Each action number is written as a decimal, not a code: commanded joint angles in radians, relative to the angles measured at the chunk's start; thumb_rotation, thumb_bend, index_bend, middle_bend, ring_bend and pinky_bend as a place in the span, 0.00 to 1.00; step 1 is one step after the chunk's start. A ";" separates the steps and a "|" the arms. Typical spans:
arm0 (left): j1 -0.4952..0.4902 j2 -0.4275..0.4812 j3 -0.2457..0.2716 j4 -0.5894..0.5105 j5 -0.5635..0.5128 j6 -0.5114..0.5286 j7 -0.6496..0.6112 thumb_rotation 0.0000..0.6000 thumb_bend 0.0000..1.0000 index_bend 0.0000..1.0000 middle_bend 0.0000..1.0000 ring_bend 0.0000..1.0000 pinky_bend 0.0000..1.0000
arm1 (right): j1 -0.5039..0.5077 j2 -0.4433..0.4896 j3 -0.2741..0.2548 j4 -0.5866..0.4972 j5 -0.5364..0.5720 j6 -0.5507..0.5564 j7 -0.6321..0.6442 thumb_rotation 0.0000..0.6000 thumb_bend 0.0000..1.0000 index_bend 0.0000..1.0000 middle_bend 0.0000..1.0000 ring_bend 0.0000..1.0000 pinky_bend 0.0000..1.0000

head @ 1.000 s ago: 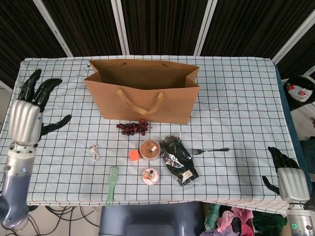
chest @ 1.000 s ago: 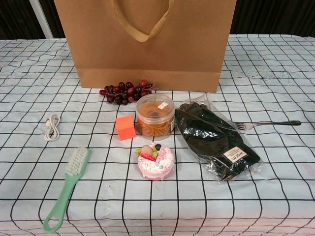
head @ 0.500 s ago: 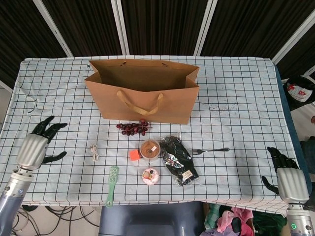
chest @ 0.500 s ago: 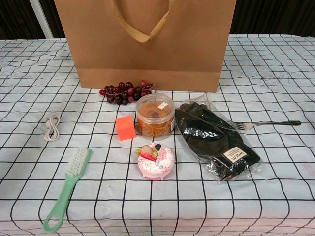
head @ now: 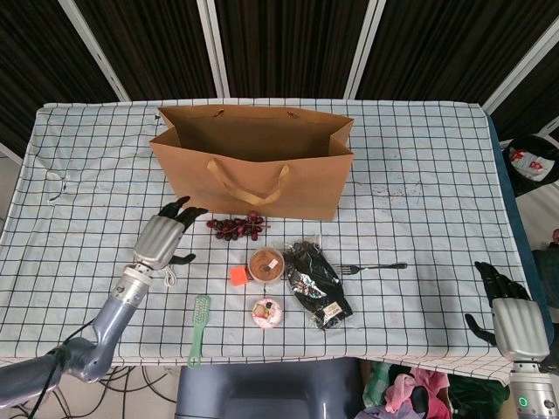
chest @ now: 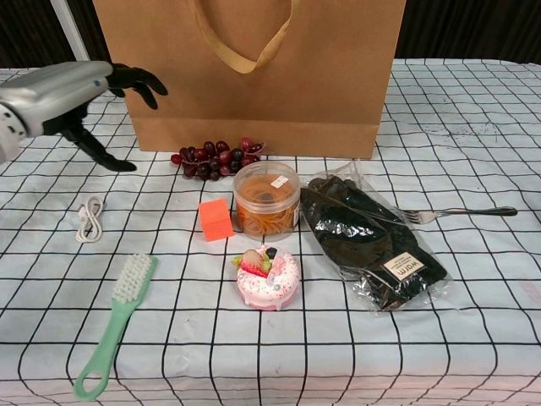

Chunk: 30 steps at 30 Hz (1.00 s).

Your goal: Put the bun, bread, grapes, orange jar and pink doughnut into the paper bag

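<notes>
The brown paper bag stands open at the table's middle back. Dark red grapes lie just in front of it. The orange jar stands below them, and the pink doughnut nearer the front edge. My left hand hovers open left of the grapes, fingers spread toward them, holding nothing. My right hand hovers open at the table's front right corner. No bun or bread shows outside the bag.
A small orange cube, a green brush, a white cable, a packet of black gloves and a fork lie around the task objects.
My left hand has come down from high over the table's left side, now close to the grapes and visible in the chest view. The right hand has stayed still.
</notes>
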 commanded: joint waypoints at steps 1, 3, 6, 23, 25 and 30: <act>-0.055 -0.064 -0.040 0.050 -0.063 -0.066 0.048 1.00 0.11 0.21 0.26 0.09 0.20 | 0.000 0.001 0.000 0.001 0.000 0.001 0.003 1.00 0.21 0.07 0.11 0.19 0.25; -0.076 -0.089 -0.051 0.069 -0.083 -0.090 0.066 1.00 0.12 0.22 0.28 0.10 0.20 | -0.001 0.001 0.001 0.002 0.000 0.002 0.003 1.00 0.21 0.07 0.11 0.19 0.25; -0.106 -0.135 -0.070 0.109 -0.108 -0.110 0.088 1.00 0.13 0.23 0.29 0.13 0.22 | 0.000 0.000 0.000 0.002 -0.001 0.001 0.004 1.00 0.21 0.07 0.11 0.19 0.25; -0.185 -0.307 -0.070 0.337 -0.139 -0.149 0.098 1.00 0.17 0.26 0.33 0.19 0.23 | 0.000 0.003 0.003 0.009 0.003 -0.001 0.023 1.00 0.21 0.07 0.11 0.19 0.25; -0.192 -0.325 -0.067 0.362 -0.132 -0.147 0.094 1.00 0.17 0.26 0.33 0.19 0.23 | -0.001 0.004 0.004 0.010 0.006 -0.001 0.028 1.00 0.21 0.07 0.11 0.19 0.25; -0.208 -0.365 -0.059 0.415 -0.114 -0.140 0.084 1.00 0.19 0.26 0.34 0.19 0.23 | -0.002 0.007 0.005 0.011 0.004 0.002 0.037 1.00 0.21 0.07 0.11 0.19 0.25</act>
